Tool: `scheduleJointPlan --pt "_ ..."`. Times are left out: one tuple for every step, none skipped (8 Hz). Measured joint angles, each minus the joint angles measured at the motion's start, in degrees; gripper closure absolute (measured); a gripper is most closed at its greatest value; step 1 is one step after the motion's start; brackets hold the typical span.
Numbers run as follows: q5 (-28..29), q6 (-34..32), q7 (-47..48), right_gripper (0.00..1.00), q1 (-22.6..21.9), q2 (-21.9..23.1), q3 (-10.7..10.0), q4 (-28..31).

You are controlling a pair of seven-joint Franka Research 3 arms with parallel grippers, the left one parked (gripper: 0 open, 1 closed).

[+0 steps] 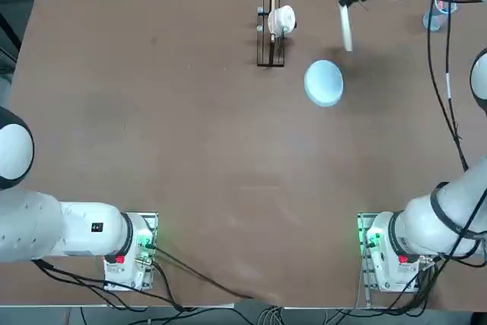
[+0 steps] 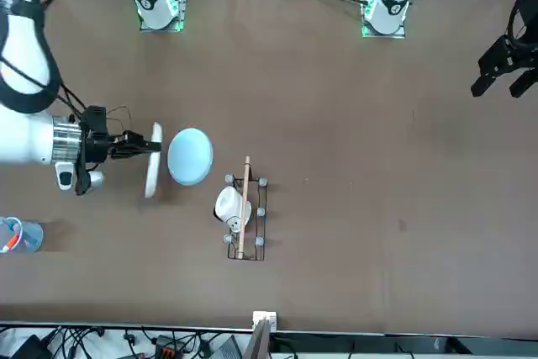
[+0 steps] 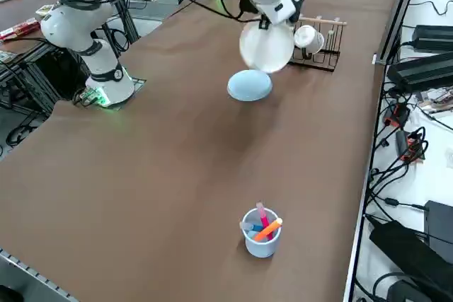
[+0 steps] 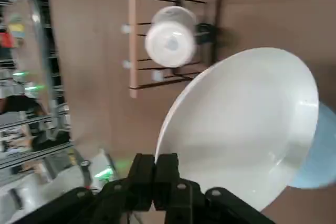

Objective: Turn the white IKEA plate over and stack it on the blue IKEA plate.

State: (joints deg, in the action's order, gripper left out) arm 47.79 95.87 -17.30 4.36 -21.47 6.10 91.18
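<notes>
We see the right gripper point(image 2: 152, 147) with its jaws clenched on the rim of the white plate point(image 2: 153, 161), over on the right side of the blue plate point(image 2: 190, 156). The white plate is up off the table point(image 1: 190, 142), not stacked: it stands steeply on edge, so that the top view and the front view give us little more than a thin white strip, while the right side view shows us a broad round face. In the right wrist view we look at a wide, glossy white face, and the two fingertips point(image 4: 167, 162) are close together at its rim. Part of the blue plate peeks out from behind the white one there. The blue plate itself lies flat on the table, with nothing on it. To the left of the blue plate, and farther from the robot's bases, we have the wire rack point(image 2: 261, 233) with its pale wooden bar point(image 2: 244, 208). The small white cup point(image 2: 229, 207) is at the rack; we cannot tell exactly how it is supported. Well off to the right of the blue plate, and also farther from the bases, the clear bluish cup point(image 3: 261, 242) stands upright on the table, with markers point(image 3: 267, 230) in it, an orange one and a pink one among them, their ends poking above its rim.
</notes>
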Motion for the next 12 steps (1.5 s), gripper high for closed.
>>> scheduleJointPlan --pt "3.4 -1.0 -2.4 0.97 0.0 0.0 0.1 0.0" --pt "6.3 -2.3 -5.3 0.97 0.0 -0.2 0.1 0.2" --pt "9.4 -3.7 -8.5 0.97 0.1 -0.4 0.1 0.9" --pt "11.3 -4.4 -12.8 0.97 0.2 -0.6 0.0 2.2" --pt "12.7 -4.8 -17.7 0.97 0.6 -0.7 -0.1 4.4" --pt "15.3 -5.6 -23.2 0.97 1.1 -0.7 -0.2 7.6" --pt "17.5 -6.1 -28.1 0.97 1.6 -0.4 -0.2 11.1" --pt "18.4 -6.2 -31.8 0.97 1.9 0.4 -0.2 14.6" --pt "18.7 -6.0 -35.1 0.97 2.1 1.7 -0.2 17.7" --pt "19.6 -5.4 -38.7 0.97 2.1 2.7 -0.2 20.1" --pt "20.9 -4.8 -41.6 0.97 2.1 3.4 -0.2 21.5" --pt "22.4 -4.2 -44.2 0.97 2.1 3.4 -0.2 22.2"
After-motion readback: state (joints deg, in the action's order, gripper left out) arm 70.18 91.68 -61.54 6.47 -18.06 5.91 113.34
